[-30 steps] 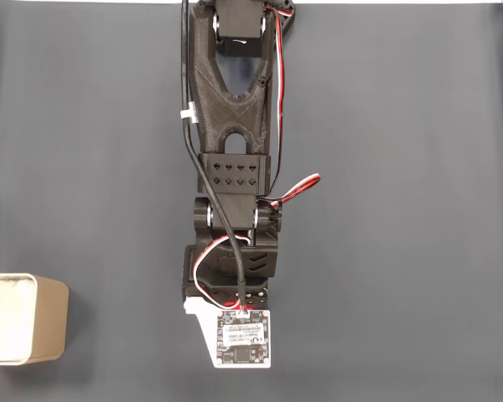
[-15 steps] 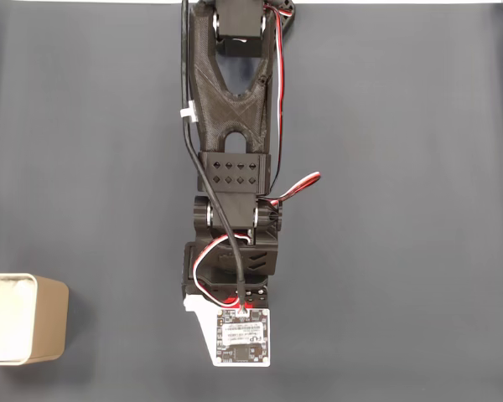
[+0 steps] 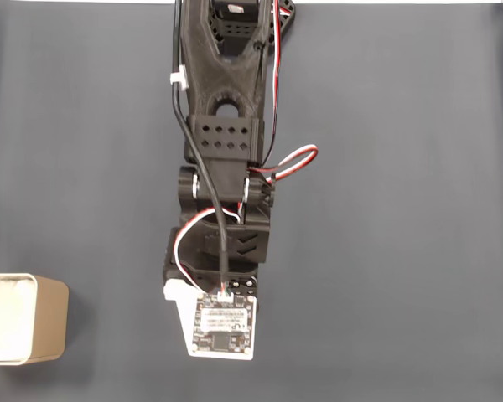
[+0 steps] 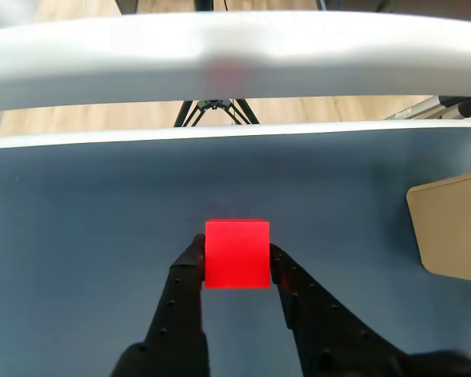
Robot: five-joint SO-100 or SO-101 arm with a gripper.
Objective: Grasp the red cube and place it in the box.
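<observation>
In the wrist view the red cube (image 4: 236,254) sits between my two black fingers (image 4: 184,287), which press on its left and right faces, so my gripper (image 4: 235,253) is shut on it. The cube appears to hang a little above the dark blue-grey mat. The box (image 4: 451,228), tan-walled, shows at the right edge of that view. In the fixed view the box (image 3: 54,322) stands at the lower left with its white inside showing. The arm (image 3: 222,167) reaches down the middle of the picture and hides the cube and the fingers beneath it.
The dark mat (image 3: 402,209) spreads bare on both sides of the arm. A white table rim (image 4: 235,55) crosses the top of the wrist view, with a tripod's legs (image 4: 212,110) on a wooden floor behind it.
In the fixed view the arm has swung slightly left. The wrist board has shifted left and a little up, towards the box's side. The box has not moved.
</observation>
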